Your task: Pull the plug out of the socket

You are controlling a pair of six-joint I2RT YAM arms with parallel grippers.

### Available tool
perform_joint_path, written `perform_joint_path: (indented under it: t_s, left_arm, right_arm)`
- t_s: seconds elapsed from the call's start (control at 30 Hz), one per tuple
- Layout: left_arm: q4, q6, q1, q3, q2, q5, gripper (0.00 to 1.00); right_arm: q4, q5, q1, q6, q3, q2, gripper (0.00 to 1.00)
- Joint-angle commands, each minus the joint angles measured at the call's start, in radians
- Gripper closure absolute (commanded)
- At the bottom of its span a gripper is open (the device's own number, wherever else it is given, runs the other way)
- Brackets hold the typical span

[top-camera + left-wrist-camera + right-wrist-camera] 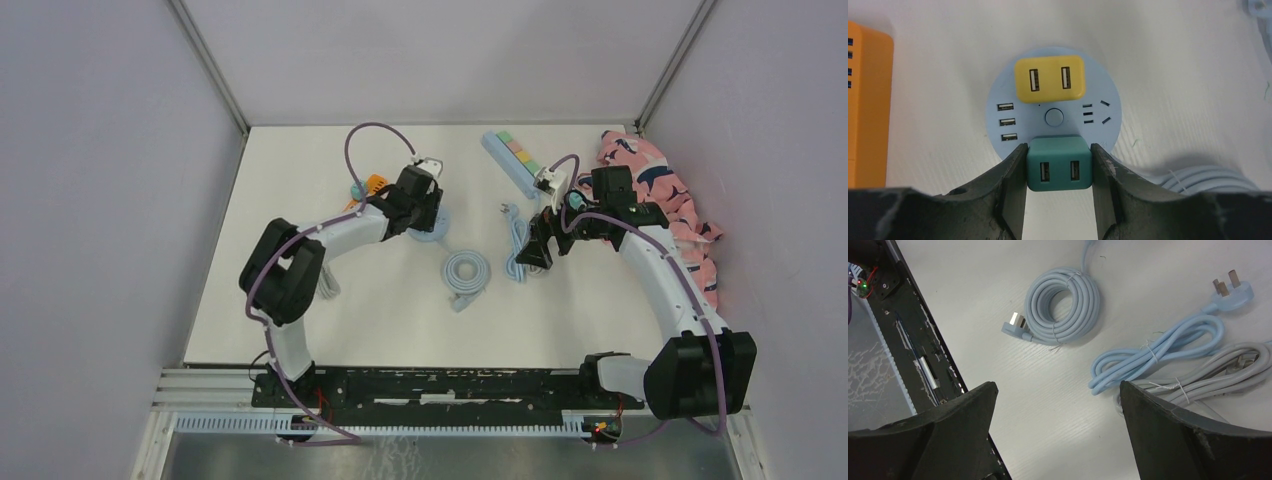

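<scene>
Pink cloth point(665, 200) bunched at right edge of top view. Coiled cables point(1085, 295) below my right gripper point(1058, 390), which is spread wide and empty. Orange block point(865, 100) cut off at frame left. Round blue socket point(1103, 85) mid-frame: yellow plug point(1049, 78) on its upper part, teal plug point(1059, 165) over lower rim, pinched by my left gripper point(1058, 152). Socket's lower edge is hidden behind it.

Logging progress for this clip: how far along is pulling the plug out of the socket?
Done: the left gripper is at the teal plug, a finger against each side. In hand: the lift; the plug is out of its seat in the round blue socket, beside a yellow plug. Left: carrying the plug away and setting it down. The right gripper hangs open over coiled cables.
</scene>
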Motion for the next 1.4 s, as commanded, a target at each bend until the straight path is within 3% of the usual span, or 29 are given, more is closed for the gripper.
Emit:
perform_joint_path:
  t_s: [0.0,0.23,0.3,0.47,0.67,0.93,1.1,1.13,1.3,1.37]
  left_arm:
    - [0.045,0.156,-0.017,-0.112,-0.164,0.135,0.95]
    - [0.089,0.199,-0.023,-0.29,-0.281,0.365,0.97]
    - [0.126,0.163,-0.045,-0.35,-0.316,0.366,0.97]
    - [0.223,-0.004,-0.11,-0.525,-0.442,0.224,0.97]
    - [0.275,-0.249,-0.172,-0.657,-0.608,0.037,0.97]
    - [0.128,-0.583,-0.278,-0.604,-0.571,-0.238,0.97]
    - [0.057,-0.714,-0.362,-0.557,-0.514,-0.323,0.96]
    - [0.065,-0.724,-0.379,-0.554,-0.508,-0.327,0.94]
    - [0.087,-0.736,-0.432,-0.534,-0.497,-0.345,0.57]
    - [0.096,-0.718,-0.436,-0.532,-0.505,-0.338,0.46]
  right_arm:
    - [0.001,-0.026,0.006,-0.023,0.011,-0.005,0.0]
    - [-0.044,-0.102,0.029,-0.108,0.001,-0.003,0.0]
    - [-0.075,-0.149,0.039,-0.176,-0.01,-0.005,0.0]
    - [-0.172,-0.234,0.068,-0.394,-0.034,-0.006,0.0]
    - [-0.135,-0.211,0.141,-0.381,-0.05,0.011,0.0]
    - [-0.061,-0.139,0.201,-0.303,-0.053,0.041,0.0]
    - [-0.047,-0.114,0.201,-0.289,-0.058,0.038,0.0]
    - [-0.043,-0.11,0.202,-0.282,-0.057,0.038,0.0]
    - [-0.041,-0.104,0.203,-0.276,-0.057,0.05,0.0]
    - [-0.054,-0.103,0.207,-0.292,-0.057,0.05,0.0]
